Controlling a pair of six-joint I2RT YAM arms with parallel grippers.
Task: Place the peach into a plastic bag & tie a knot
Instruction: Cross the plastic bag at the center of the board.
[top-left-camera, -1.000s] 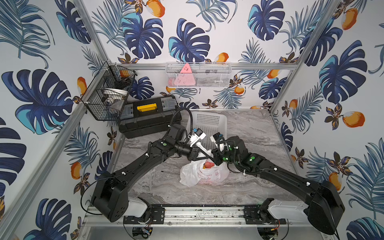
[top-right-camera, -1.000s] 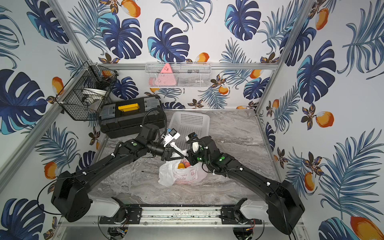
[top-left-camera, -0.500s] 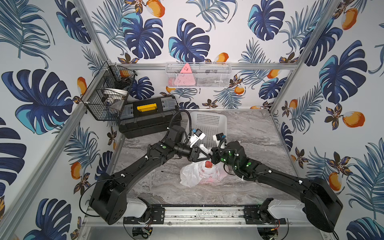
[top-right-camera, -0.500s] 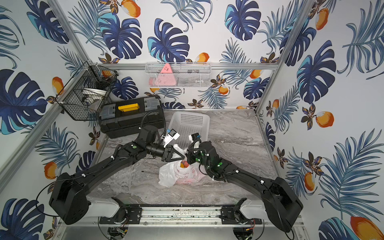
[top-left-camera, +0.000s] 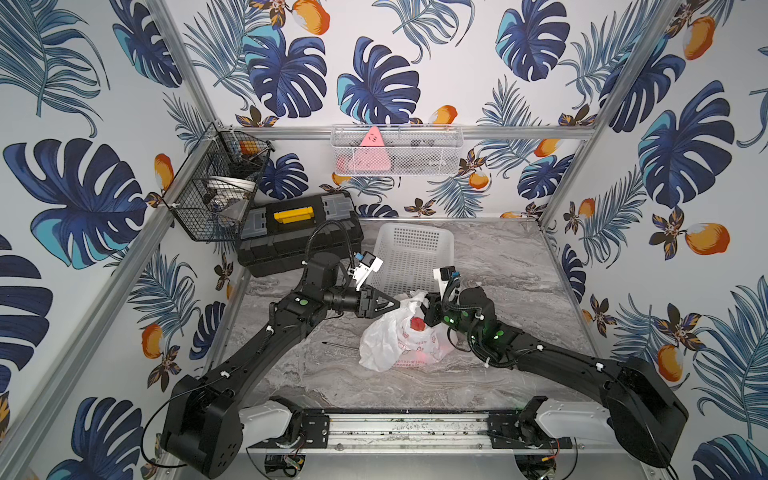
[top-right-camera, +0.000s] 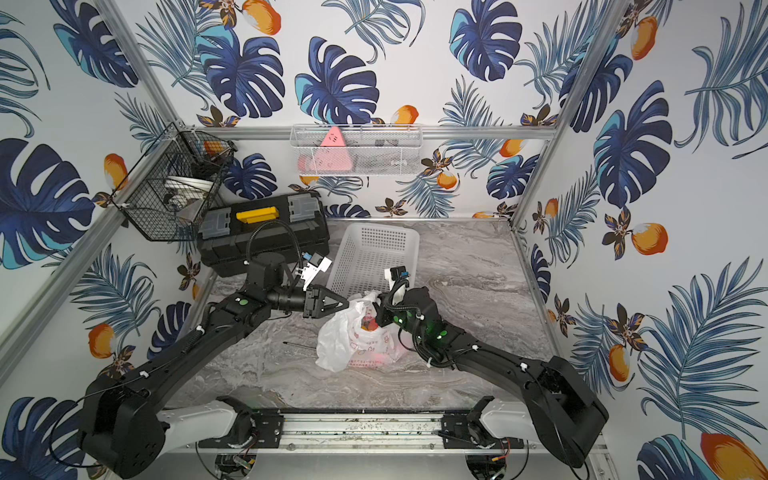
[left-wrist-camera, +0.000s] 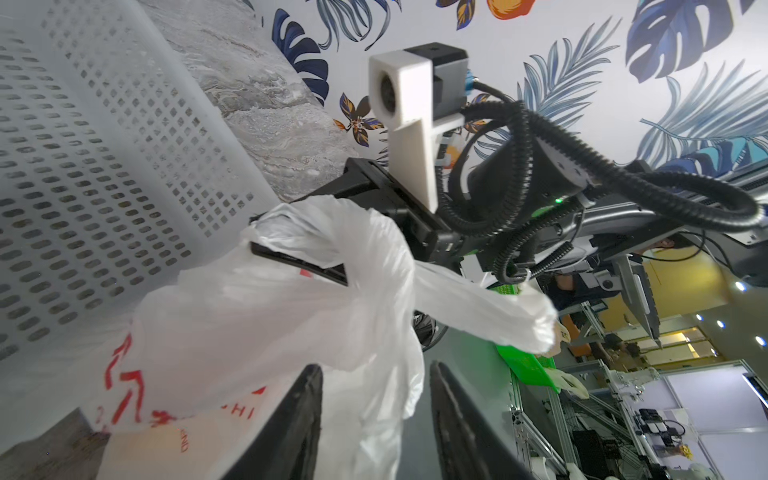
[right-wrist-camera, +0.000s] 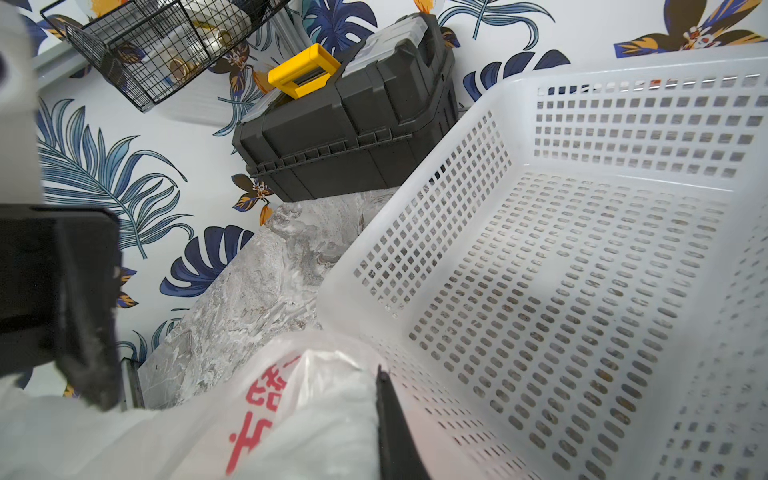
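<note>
Knot step: peach (top-right-camera: 369, 325) in bag (top-left-camera: 395, 345), mid worktop (top-left-camera: 498, 270), just beside basket (top-left-camera: 411, 249). R pincer (left-wrist-camera: 253, 230) nipped on bag handle (left-wrist-camera: 316, 224); L pincer (left-wrist-camera: 374, 368) part open, film loose between. Next we close L on 2nd handle, cross

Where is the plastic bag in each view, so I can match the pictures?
In both top views: plastic bag, middle of the picture.
Left wrist: bag close up, just past the left tool.
Right wrist: bag in the foreground, red print showing.
Shared landmark: white basket, right behind it.
</note>
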